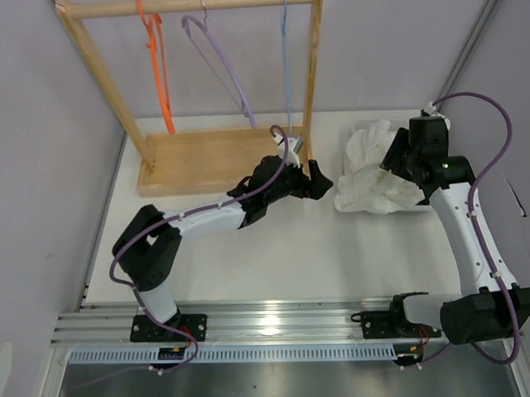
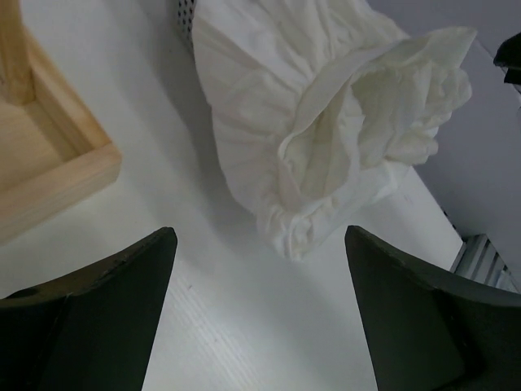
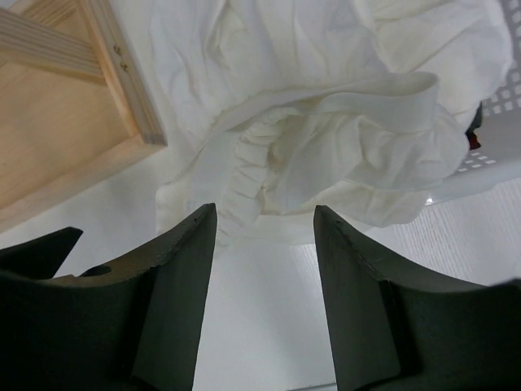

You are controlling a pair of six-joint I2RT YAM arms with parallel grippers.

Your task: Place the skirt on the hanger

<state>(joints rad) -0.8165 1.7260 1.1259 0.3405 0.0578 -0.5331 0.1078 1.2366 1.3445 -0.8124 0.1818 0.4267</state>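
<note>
The white ruffled skirt (image 1: 373, 173) lies crumpled on the white table at the right, beside the rack base. It also shows in the left wrist view (image 2: 326, 122) and the right wrist view (image 3: 326, 122). The orange hanger (image 1: 158, 67) hangs at the left of the wooden rail. My left gripper (image 1: 318, 181) is open and empty, just left of the skirt's edge (image 2: 257, 236). My right gripper (image 1: 392, 152) is open and empty, over the skirt's right part, its fingertips (image 3: 203, 224) just short of the frilled waistband.
A wooden rack (image 1: 203, 157) with a flat base stands at the back. A lilac hanger (image 1: 218, 65) and a pale blue hanger (image 1: 286, 50) hang on its rail. A white perforated basket (image 3: 505, 90) lies partly under the skirt. Grey walls close in both sides.
</note>
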